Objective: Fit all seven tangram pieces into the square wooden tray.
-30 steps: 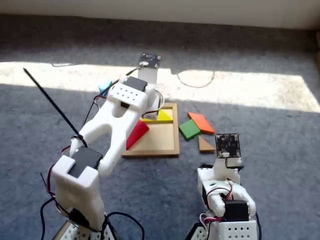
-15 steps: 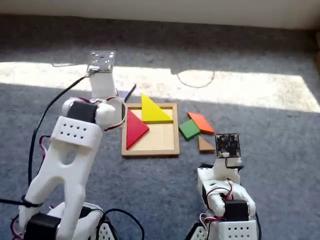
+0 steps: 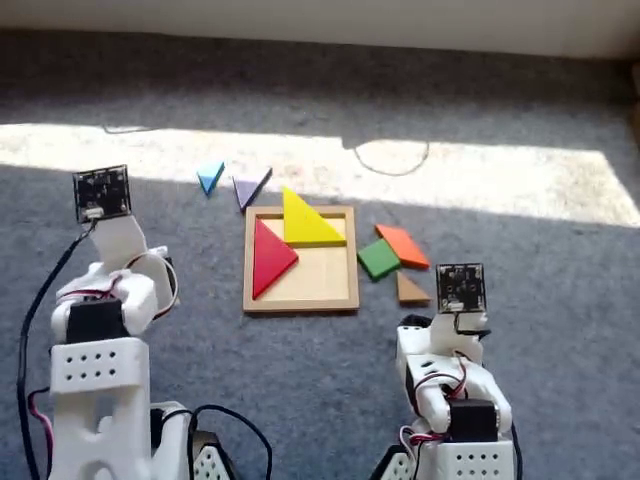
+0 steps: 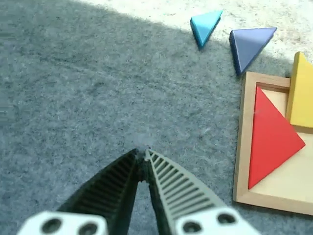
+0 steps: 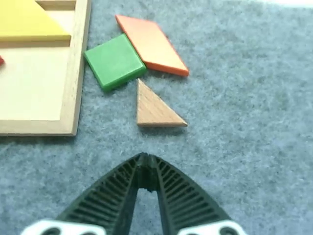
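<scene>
You have two pieces in and five out, so I think your next job is to fetch another piece. Your left gripper (image 4: 143,159) is pressed together with nothing in it, over bare carpet to the left of the tray (image 3: 300,305). Your right gripper (image 5: 145,157) is pressed together and empty too, with the wood triangle (image 5: 154,108) just past its tips.

That wood triangle looks like the easy one to take. Spread the gripper wide before you go down. Come down right over the piece and pinch two flat sides, not a point. The pieces are thin and lie on soft carpet, so you may need to go low to catch the edges. Lift the piece well over the rim, then turn it to match the gap.

The tray is square, made of light wood, and sits on the carpet between the two arms. The red triangle (image 3: 270,258) lies along its left wall. The yellow triangle (image 3: 305,225) lies at the far side, and its tip seems to poke over the far rim. The near right part is bare.

The blue triangle (image 3: 210,177) and purple triangle (image 3: 248,188) lie side by side, far and left of the tray. The green square (image 3: 378,258) and orange slanted piece (image 3: 403,245) touch each other just right of the tray.
</scene>
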Robot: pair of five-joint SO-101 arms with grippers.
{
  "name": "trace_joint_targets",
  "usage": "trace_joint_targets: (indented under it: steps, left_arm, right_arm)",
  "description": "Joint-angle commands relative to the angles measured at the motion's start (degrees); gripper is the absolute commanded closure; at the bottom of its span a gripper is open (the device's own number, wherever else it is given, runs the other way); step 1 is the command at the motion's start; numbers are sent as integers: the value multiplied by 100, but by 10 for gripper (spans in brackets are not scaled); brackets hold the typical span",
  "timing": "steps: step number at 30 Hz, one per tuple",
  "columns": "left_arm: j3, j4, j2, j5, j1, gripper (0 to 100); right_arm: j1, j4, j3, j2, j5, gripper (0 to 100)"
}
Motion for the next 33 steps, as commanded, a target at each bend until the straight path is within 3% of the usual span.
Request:
trace_joint_targets:
  steps: [1, 6, 10, 14, 19, 24, 33]
  left_arm:
    - [523, -105, -426, -26, -356, 995]
    - [936, -105, -620, -44, -857, 995]
    - [1218, -290, -699, -44, -1226, 995]
    - [1701, -1099, -699, -26, -1613, 995]
    - [1719, -1134, -699, -44, -1789, 995]
    - [1701, -1152, -699, -44, -2044, 995]
    - [1692, -1152, -699, -44, -2088, 995]
  right_arm:
    - [-400, -127, -664, -66, 35, 989]
    - [-1138, -171, -1587, 163, 35, 988]
    - [-1798, -462, -2554, 1411, 0, 988]
    - [-2457, -1376, -3336, 2949, -9, 988]
    - [-3248, -3037, -3644, 4558, 0, 988]
    - [-3345, -4567, -3688, 6229, 0, 988]
    - [-3345, -6079, -4075, 8681, -9, 988]
